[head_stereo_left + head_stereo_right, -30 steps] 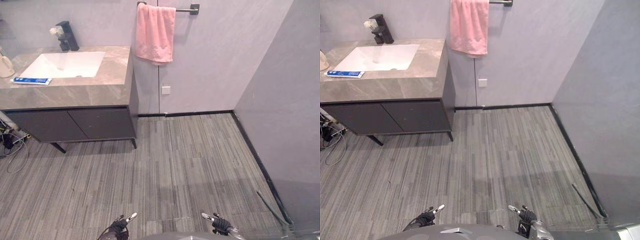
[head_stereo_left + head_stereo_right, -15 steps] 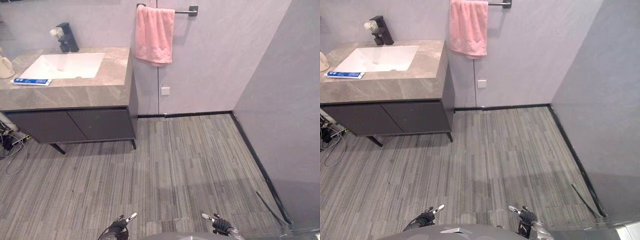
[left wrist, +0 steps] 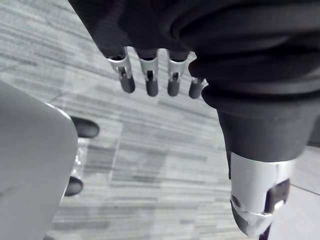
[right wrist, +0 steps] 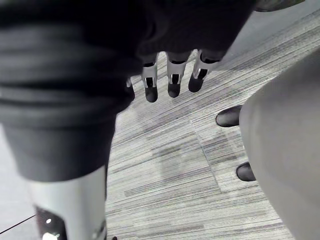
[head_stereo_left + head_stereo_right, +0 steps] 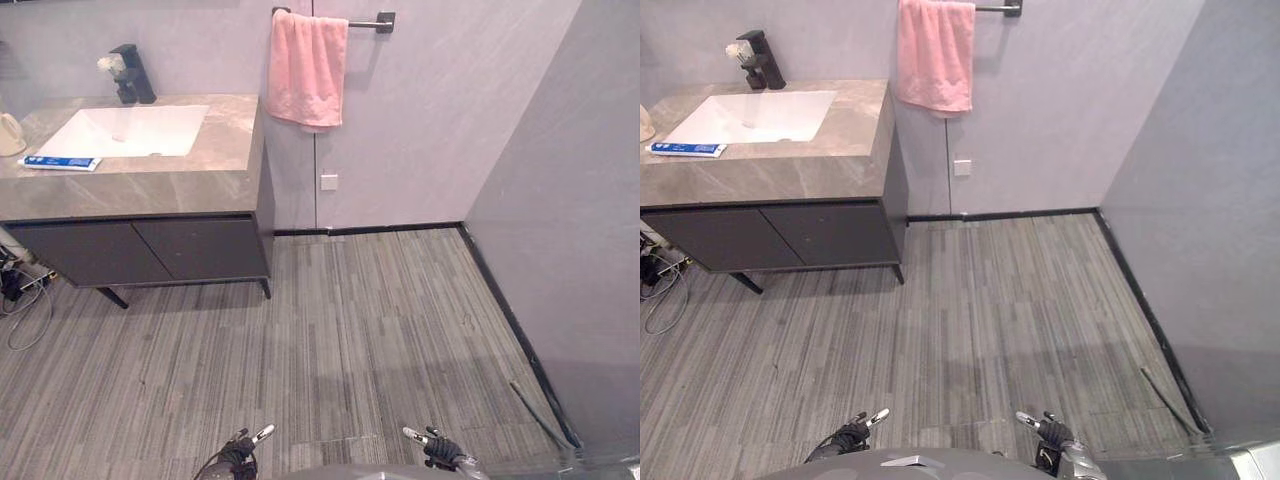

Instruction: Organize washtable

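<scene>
Far left and well ahead of me, there's the tabletop [image 5: 190, 185]. On it, from the left: one cream thing [image 5: 8, 132] cut off at the edge, can't tell what. One blue-and-white tube [image 5: 60, 162] lies flat near the front edge, long axis running left to right. Then one white basin [image 5: 130, 130], with one dark faucet [image 5: 132, 72] behind it. One pink towel [image 5: 305, 68] hangs from the wall rail [image 5: 370, 20] just right of that. Down low over the floor [image 5: 380, 320], my left hand [image 5: 236, 457] has its fingers [image 3: 147, 82] straight, apart, holding nothing. And my right hand [image 5: 441, 449], fingers [image 4: 172, 85] loose, empty too. The left is nearer, I'd say, but everything's well out of reach.
</scene>
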Robot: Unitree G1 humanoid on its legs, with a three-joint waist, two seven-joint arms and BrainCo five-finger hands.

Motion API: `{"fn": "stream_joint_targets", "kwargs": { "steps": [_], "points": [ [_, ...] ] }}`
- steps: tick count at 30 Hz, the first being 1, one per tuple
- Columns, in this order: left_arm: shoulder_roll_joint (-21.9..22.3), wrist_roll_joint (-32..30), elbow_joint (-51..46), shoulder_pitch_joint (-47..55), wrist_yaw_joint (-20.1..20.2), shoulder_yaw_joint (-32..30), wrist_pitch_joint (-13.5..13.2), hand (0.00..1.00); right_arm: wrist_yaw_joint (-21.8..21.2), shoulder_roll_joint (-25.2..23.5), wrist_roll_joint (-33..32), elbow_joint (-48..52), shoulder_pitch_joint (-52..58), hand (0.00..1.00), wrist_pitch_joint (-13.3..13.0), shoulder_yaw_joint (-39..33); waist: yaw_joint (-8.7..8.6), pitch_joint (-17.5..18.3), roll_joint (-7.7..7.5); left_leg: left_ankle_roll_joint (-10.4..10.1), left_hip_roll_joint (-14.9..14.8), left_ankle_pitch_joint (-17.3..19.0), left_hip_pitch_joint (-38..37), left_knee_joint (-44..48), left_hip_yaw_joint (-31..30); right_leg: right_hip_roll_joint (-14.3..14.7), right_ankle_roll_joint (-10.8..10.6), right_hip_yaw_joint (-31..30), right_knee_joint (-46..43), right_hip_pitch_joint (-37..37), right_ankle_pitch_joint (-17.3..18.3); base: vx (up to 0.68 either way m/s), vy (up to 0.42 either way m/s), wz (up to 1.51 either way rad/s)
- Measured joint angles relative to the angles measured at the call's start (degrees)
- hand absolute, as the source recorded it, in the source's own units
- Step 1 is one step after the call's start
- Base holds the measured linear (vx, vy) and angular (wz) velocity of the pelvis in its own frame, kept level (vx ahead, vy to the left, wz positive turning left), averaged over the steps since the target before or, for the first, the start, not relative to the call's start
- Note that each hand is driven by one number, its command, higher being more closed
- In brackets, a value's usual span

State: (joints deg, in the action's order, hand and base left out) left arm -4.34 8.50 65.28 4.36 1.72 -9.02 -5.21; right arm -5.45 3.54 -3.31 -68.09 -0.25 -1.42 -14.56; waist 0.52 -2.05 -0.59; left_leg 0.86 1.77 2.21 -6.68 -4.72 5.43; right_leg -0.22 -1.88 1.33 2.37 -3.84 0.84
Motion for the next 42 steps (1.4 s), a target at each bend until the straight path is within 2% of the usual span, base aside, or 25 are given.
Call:
{"fn": "stream_joint_targets", "kwargs": {
  "steps": [6,9,10,12,14,15,18,20,22,23,24,25,26,27,28,30,31,33,34,36,38,39,40,41,42],
  "points": [
    [-0.51,-0.06,-0.08,-0.55,-0.06,0.54,-0.18,0.0,-0.04,0.23,0.05,0.03,-1.08,0.0,-0.49,3.5,0.01,-0.81,-0.85,0.24,0.13,0.1,2.74,0.88,0.84,-0.01,-0.19,-1.34,-1.93,3.67,0.02,-0.01,0.011,-0.1],
    [-0.71,-0.12,-0.04,-1.63,-0.13,1.07,-0.1,0.0,0.01,0.36,-0.05,0.03,-1.61,0.0,-0.49,3.43,-0.05,-2.3,-1.15,0.93,0.66,1.72,3.69,2.92,0.38,-0.76,-1.11,-0.96,-8.61,6.25,3.56,-0.02,0.05,0.1],
    [-0.91,-0.12,-0.11,-2.13,-0.13,2.08,-0.11,0.0,0.22,0.45,-0.09,0.06,-1.98,0.0,-0.48,3.1,-0.05,-3.63,-1.26,1.71,1.33,2.85,3.66,3.91,-0.43,-1.91,-2.3,0.19,-15.84,8.67,6.68,-0.05,0.063,0.3],
    [-0.71,-0.11,-0.31,-2.56,-0.31,2.25,-0.14,0.0,0.48,0.71,-0.14,0.67,-2.46,0.0,-0.54,3.03,0.01,-5.32,-0.92,2.73,1.56,3.62,3.13,4.16,-1.28,-2.85,-2.71,1.6,-28.28,13.4,7.72,-0.09,0.073,0.3],
    [-0.64,-0.21,-0.78,-3.01,-0.54,2.13,-0.07,0.0,0.48,0.47,-1.49,1.19,-3.04,0.0,-0.97,2.78,0.03,-6.27,-1.43,3.38,2.03,4.83,1.35,4.94,-1.69,-4.78,-1.76,2.53,-43.42,20.22,8.6,-0.06,0.048,0.22],
    [-0.7,-0.26,-0.77,-3.45,-0.63,2.09,-0.11,0.0,0.48,0.46,-2.04,1.17,-3.13,0.0,-0.99,2.65,0.12,-6.33,-1.57,3.37,1.87,5.44,0.99,5.4,-1.7,-5.09,-1.31,2.93,-45.42,21.37,9.1,-0.07,0.014,0.1],
    [-0.59,-1.13,0.11,-4.02,-0.74,2.14,0.02,0.0,0.46,0.33,-2.55,0.89,-3.22,0.0,-1.03,0.49,-0.12,-6.42,-1.27,2.63,-0.55,7.98,-0.03,6.07,-1.68,-6.12,-1.31,9.16,-37.38,24.26,9.19,-0.15,-0.011,-0.09],
    [-0.78,-1.81,0.42,-4.59,-0.7,2.15,0.11,0.0,0.53,0.24,-4.65,0.52,-3.96,0.0,-0.94,-0.98,-0.39,-7.03,-1.57,0.91,-2.06,9.83,-1.08,5.64,-1.66,-5.82,-2.0,12.76,-19.35,24.99,3.89,-0.15,-0.006,-0.14],
    [-0.96,-2.26,0.4,-4.87,-0.7,2.18,0.16,0.0,0.59,0.44,-4.64,0.4,-4.5,0.0,-0.58,-2.03,-0.95,-8.21,-1.96,-1.26,-2.28,11.02,-3.86,4.56,-1.71,-6.2,-3.25,13.12,-8.79,25.34,-1.93,-0.02,-0.03,-0.05],
    [-1.16,-2.27,0.43,-4.92,-0.67,2.19,0.21,0.0,0.62,0.49,-4.65,0.4,-4.67,0.0,-0.43,-2.15,-1.29,-8.45,-2.2,-1.92,-2.36,11.5,-4.72,4.67,-1.77,-6.38,-3.6,13.04,-7.67,25.96,-2.71,0.19,-0.154,0.18],
    [-1.36,-2.27,0.44,-4.74,-0.63,2.18,0.35,0.0,0.46,0.48,-4.64,0.53,-4.89,0.0,-0.42,-3.06,-1.96,-8.46,-2.05,-3.85,-3.58,13.66,-6.25,5.08,-2.03,-6.27,-3.58,13.05,-7.55,26.7,-2.92,0.51,-0.283,0.48],
    [-1.66,-2.3,0.24,-4.14,-0.51,2.14,0.35,0.0,0.44,0.41,-4.61,0.58,-4.95,0.0,-0.41,-3.71,-2.45,-8.26,-1.44,-5.97,-5.77,15.89,-7.79,6.58,-3.16,-5.29,-2.3,13.61,-8.44,26.31,-3.24,0.62,-0.336,0.61],
    [-1.99,-2.36,0.05,-4.13,-0.4,2.11,0.35,0.0,0.44,0.35,-4.56,0.53,-4.95,0.0,-0.33,-3.76,-2.46,-8.18,-1.6,-6.73,-6.58,16.7,-7.71,8.76,-3.8,-4.43,-0.03,13.57,-9.38,25.99,-5.89,0.84,-0.52,0.52],
    [-2.36,-2.44,-0.22,-4.02,-0.15,1.43,0.47,0.0,0.42,0.32,-4.55,0.52,-5.33,0.0,-0.27,-4.24,-1.26,-7.23,-0.25,-7.94,-11.12,17.91,-3.9,20.56,-5.36,-0.85,4.76,13.96,-13.3,25.7,-8.0,0.61,-0.464,0.19],
    [-2.18,-2.53,-0.19,-3.84,0.0,0.71,0.49,0.0,0.43,0.19,-4.55,0.58,-5.8,0.0,-0.35,-4.33,-1.1,-6.84,0.34,-8.57,-12.12,17.03,-1.23,26.16,-5.91,0.32,5.37,14.09,-13.76,25.49,-6.32,0.61,-0.49,-0.1],
    [-0.99,-2.46,-0.11,-3.62,0.06,-0.99,0.85,0.0,0.42,0.23,-4.56,0.82,-7.58,0.0,-0.39,-4.13,-0.92,-7.46,2.13,-7.94,-14.41,9.98,5.91,43.73,-6.51,3.16,6.98,14.22,-14.56,22.94,-2.99,0.37,-0.285,-0.38],
    [0.16,-1.96,-0.79,-3.88,0.18,-2.3,0.96,0.0,0.54,0.22,-4.6,1.16,-8.27,0.0,-0.37,-2.99,0.17,-7.95,3.79,-8.65,-15.17,4.58,11.85,60.31,-7.91,5.8,8.39,12.67,-13.5,17.93,-0.95,0.48,-0.274,-0.68],
    [0.09,-1.7,-1.95,-3.9,0.18,-2.18,0.71,0.0,0.9,0.1,-4.69,1.12,-9.45,0.0,-0.42,-0.52,1.29,-8.65,3.57,-7.25,-14.8,5.5,15.58,70.02,-6.49,6.97,9.64,10.1,-12.23,12.0,0.02,0.53,-0.229,-0.7],
    [0.06,-1.1,-3.14,-3.9,0.18,-2.06,0.17,0.0,1.04,-0.22,-5.24,1.23,-10.22,0.0,-0.54,0.99,1.75,-9.4,2.7,-6.38,-13.95,6.59,18.05,72.58,-4.46,6.74,10.4,8.16,-10.93,7.04,0.56,0.53,-0.206,-0.55],
    [0.22,-0.86,-5.01,-3.84,0.17,-2.07,-0.38,0.0,1.42,-0.26,-6.59,3.15,-10.35,0.0,-0.74,1.85,2.64,-9.44,2.29,-5.4,-12.5,8.42,23.4,70.84,-2.15,5.82,10.99,6.21,-8.78,1.52,1.78,0.5,-0.144,-0.53],
    [0.02,0.07,-6.08,-3.84,-0.01,-2.47,-1.3,0.0,1.76,-0.05,-6.84,3.03,-12.37,0.0,-1.03,2.33,3.47,-9.61,2.01,-5.44,-10.91,10.48,29.97,58.76,1.23,3.84,6.95,2.55,-5.63,-3.43,5.57,0.48,-0.025,-0.7],
    [-0.01,0.02,-5.88,-3.83,-0.08,-2.62,-1.33,0.0,1.75,0.01,-6.84,3.14,-12.49,0.0,-1.07,2.72,3.49,-9.93,1.73,-5.5,-10.7,10.36,30.36,52.74,2.19,3.53,6.14,2.3,-4.82,-4.56,6.49,0.48,0.018,-0.57],
    [0.17,0.06,-4.93,-3.7,-0.2,-2.95,-1.2,0.0,1.76,0.29,-6.84,3.33,-12.07,0.0,-1.32,2.9,3.38,-9.79,2.66,-5.45,-10.3,8.99,30.05,38.74,2.99,3.09,5.26,2.13,-3.65,-6.8,7.49,0.38,0.03,-0.32],
    [0.14,0.01,-4.67,-3.62,-0.28,-3.11,-1.21,0.0,1.76,0.35,-6.82,3.3,-11.33,0.0,-1.34,2.96,3.36,-9.74,2.71,-5.55,-9.63,7.35,29.6,31.74,3.29,2.65,4.81,2.04,-3.31,-8.12,8.39,0.62,0.148,-0.28],
    [0.21,-0.11,-4.61,-2.08,-0.58,-3.2,-1.11,0.0,1.69,1.2,-6.78,3.14,-8.44,0.0,-1.27,3.49,3.43,-9.09,3.5,-5.87,-8.52,0.84,27.73,17.24,3.11,2.33,2.86,1.37,-3.42,-10.98,11.31,0.59,0.164,-0.25]
  ]
}}
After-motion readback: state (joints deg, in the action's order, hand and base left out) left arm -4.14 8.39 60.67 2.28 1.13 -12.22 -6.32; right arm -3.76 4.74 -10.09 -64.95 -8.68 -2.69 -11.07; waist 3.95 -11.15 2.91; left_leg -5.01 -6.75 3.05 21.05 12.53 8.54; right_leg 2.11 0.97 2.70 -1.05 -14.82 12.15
